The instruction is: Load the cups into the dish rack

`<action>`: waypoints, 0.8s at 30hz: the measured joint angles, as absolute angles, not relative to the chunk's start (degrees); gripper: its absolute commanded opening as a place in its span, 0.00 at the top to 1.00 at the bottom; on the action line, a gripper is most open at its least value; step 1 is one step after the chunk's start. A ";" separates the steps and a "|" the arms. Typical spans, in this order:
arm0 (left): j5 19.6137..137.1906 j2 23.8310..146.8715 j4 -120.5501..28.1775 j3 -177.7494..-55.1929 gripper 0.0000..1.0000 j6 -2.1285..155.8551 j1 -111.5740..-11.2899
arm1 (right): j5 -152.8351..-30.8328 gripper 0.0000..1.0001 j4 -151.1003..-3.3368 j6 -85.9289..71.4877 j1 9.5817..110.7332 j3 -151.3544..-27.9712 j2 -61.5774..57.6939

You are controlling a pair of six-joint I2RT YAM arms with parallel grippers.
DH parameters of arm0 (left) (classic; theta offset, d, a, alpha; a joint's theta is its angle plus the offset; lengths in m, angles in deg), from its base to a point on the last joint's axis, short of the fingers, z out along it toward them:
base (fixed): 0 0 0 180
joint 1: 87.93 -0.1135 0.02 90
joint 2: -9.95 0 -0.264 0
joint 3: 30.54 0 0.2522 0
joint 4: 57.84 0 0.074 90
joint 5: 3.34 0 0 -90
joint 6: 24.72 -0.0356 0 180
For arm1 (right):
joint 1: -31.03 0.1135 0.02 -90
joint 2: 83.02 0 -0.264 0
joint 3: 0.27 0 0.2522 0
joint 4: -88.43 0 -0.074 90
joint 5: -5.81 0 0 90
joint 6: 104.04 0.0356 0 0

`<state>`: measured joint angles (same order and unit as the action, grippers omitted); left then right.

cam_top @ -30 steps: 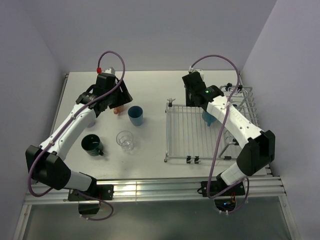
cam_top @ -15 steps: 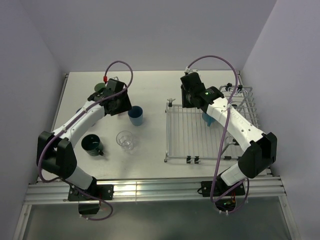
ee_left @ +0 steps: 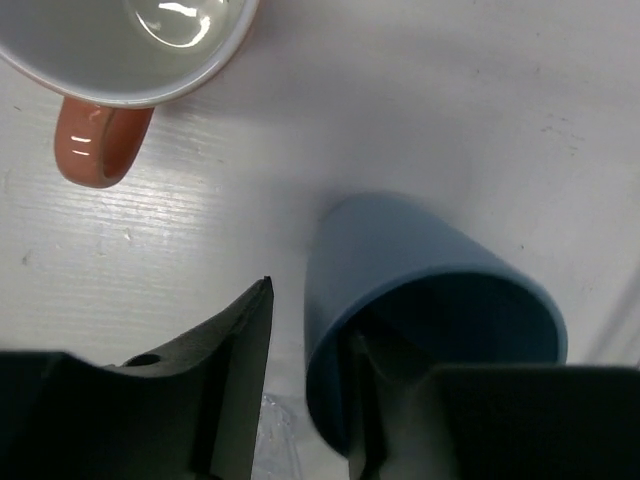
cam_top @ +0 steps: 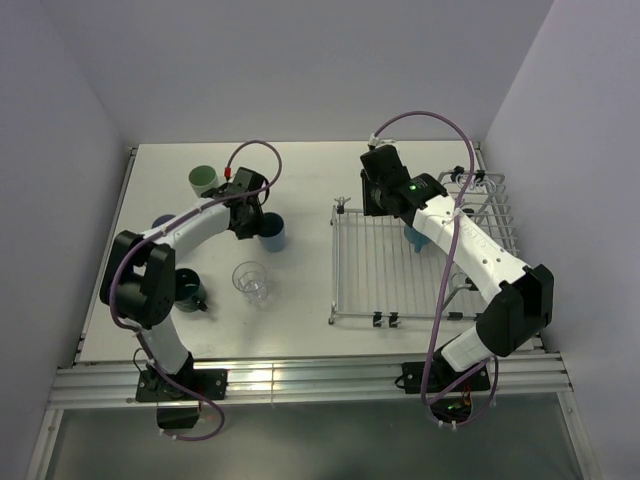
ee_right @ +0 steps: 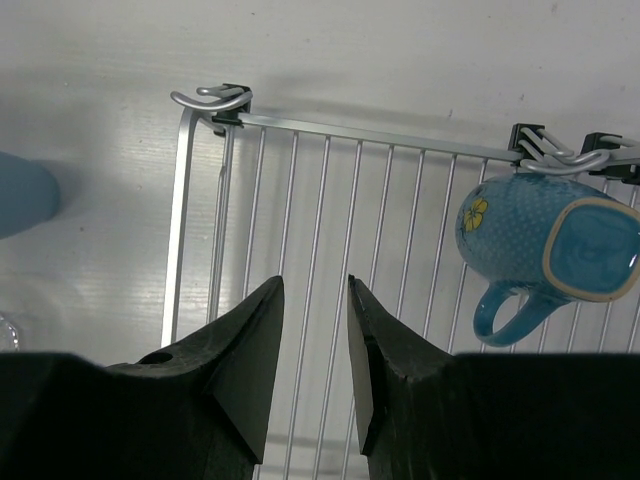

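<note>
A blue cup (ee_left: 420,270) stands upright on the white table, also seen from above (cam_top: 273,233). My left gripper (ee_left: 312,320) straddles its near wall, one finger inside the cup and the other outside. A sliver of table shows between the outer finger and the wall, so the jaws stand open. An orange mug (ee_left: 150,40) sits just beyond; the arm hides it from above. My right gripper (ee_right: 315,285) hovers open and empty over the dish rack (ee_right: 183,220). A light blue mug with a yellow flower (ee_right: 540,250) lies in the rack (cam_top: 350,270).
A clear glass tumbler (cam_top: 251,282), a dark green mug (cam_top: 185,290) and a pale green cup (cam_top: 204,180) stand on the left half of the table. The rack's raised wire section (cam_top: 487,195) is at the far right. Walls close in on both sides.
My left arm came down onto the blue cup, uncovering the pale green cup, and its jaws narrowed around the cup's wall. The right arm barely shifted.
</note>
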<state>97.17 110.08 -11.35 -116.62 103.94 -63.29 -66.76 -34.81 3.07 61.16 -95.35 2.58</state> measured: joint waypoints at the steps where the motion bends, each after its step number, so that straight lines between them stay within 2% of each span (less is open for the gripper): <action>1: 97.06 110.54 -11.66 -116.62 0.83 104.16 -63.24 | -66.76 0.60 -34.79 3.09 61.16 -95.35 2.58; 2: 97.12 110.74 -11.75 -116.62 0.89 103.83 -63.24 | -66.76 0.60 -34.83 3.09 61.16 -95.35 2.58; 3: 97.03 110.80 -11.85 -116.55 1.00 104.03 -63.22 | -66.76 0.60 -34.81 3.07 61.16 -95.35 2.54; 12: 95.57 106.94 -8.82 -119.61 1.00 103.39 -63.66 | -67.13 0.60 -34.88 3.09 61.16 -95.35 -0.11; 16: 81.30 97.30 -16.36 -118.52 1.00 104.29 -68.75 | -67.81 0.57 -35.27 3.18 61.16 -95.35 -2.99; 19: 70.74 89.56 -26.28 -115.24 1.00 105.75 -74.30 | -68.82 0.51 -35.97 3.50 61.16 -95.35 -5.31; 22: 61.21 87.26 -35.74 -113.38 1.00 107.96 -75.24 | -72.51 0.38 -38.26 4.16 61.16 -95.09 -8.39; 24: 54.11 87.70 -45.14 -110.69 1.00 111.13 -74.59 | -76.69 0.26 -40.76 4.64 61.16 -94.36 -10.99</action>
<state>54.11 87.70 -45.14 -110.69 111.13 -74.59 -76.69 -40.76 4.64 61.16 -94.36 -10.99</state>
